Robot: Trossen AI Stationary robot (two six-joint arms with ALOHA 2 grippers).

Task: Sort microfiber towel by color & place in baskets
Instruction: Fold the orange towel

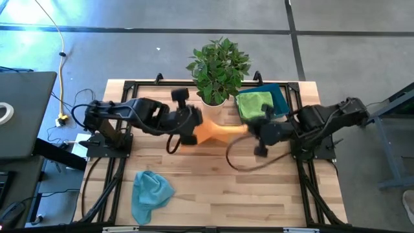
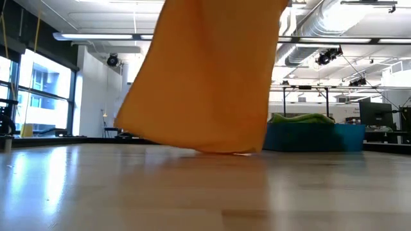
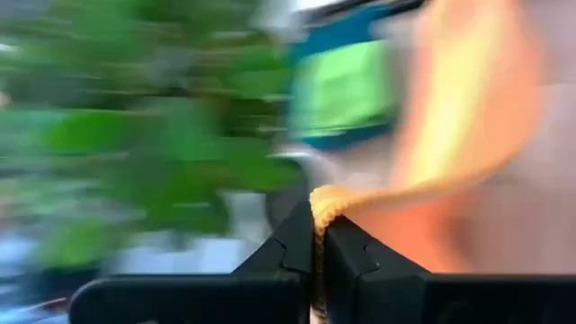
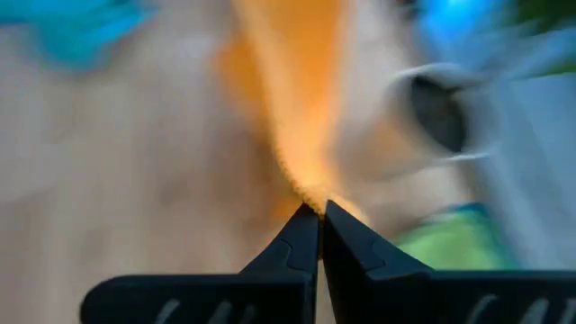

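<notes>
No readable text, label or sign anywhere.

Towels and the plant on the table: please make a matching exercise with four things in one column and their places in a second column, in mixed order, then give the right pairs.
Things:
1. orange towel
2. green towel
3. light blue towel
4. plant

Places:
A. lying loose on the table's near side, toward the left arm
B. in the teal basket
C. at the far edge, in a white pot
D. stretched between the left gripper and the right gripper

Pairs: 1-D, 2-B, 3-A, 4-C
</notes>
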